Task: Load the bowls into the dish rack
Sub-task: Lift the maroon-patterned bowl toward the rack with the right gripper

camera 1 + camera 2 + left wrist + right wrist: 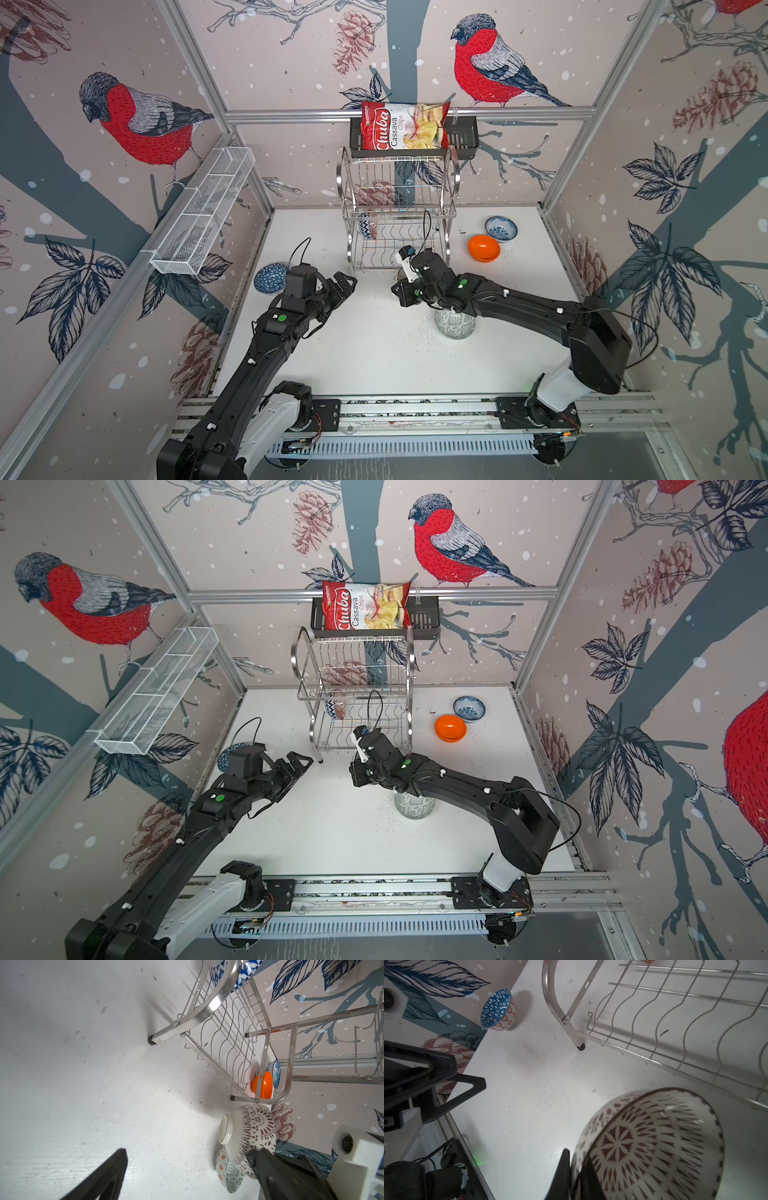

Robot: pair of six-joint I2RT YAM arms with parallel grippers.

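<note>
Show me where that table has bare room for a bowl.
Barest: the front middle of the table, between the left arm and the grey-green bowl. Crowded: before the rack, where the right tool holds a brown-patterned bowl.

In both top views the right arm [519, 300] half hides the grey-green bowl [455, 328].

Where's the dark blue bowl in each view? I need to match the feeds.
In a top view: blue bowl at the table's left edge, just left of the left arm.
In a top view: same spot, half hidden behind that arm.
Left wrist: not in it.
Right wrist: the bowl sits at the table edge, apart from the rack's foot.
Shared landmark: the rack, in all four views.
</note>
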